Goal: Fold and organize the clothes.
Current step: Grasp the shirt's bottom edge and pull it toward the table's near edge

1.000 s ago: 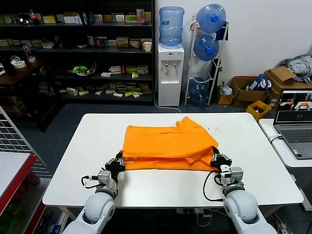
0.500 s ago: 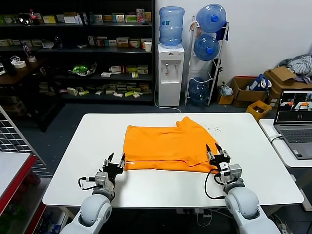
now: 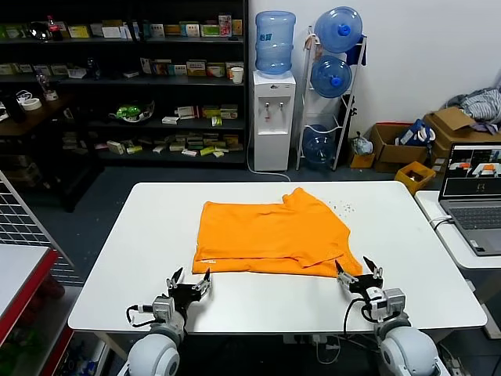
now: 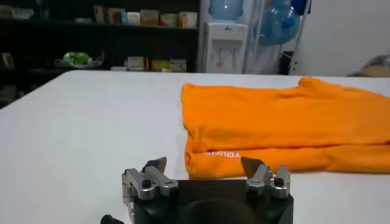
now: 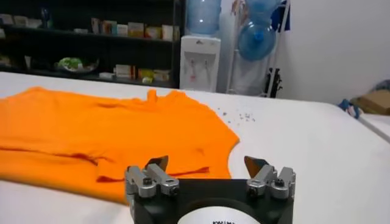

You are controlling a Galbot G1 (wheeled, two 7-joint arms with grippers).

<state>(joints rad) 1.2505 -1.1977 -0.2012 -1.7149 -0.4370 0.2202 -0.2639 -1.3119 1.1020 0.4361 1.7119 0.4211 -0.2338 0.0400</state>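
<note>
Left gripper jaws released, empty, just off the near left corner of the folded orange T-shirt. Right gripper likewise spread, empty, beside the near right corner. Shirt lies flat mid-way across the white table.

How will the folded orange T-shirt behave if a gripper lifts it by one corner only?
The T-shirt is probably floppy: its near edge lies in soft, uneven layers, so a lifted corner would likely drag the fold open. It looks thin and lies flat on the table, so it is probably light. If pushed, it may bunch up rather than slide as one piece.
</note>
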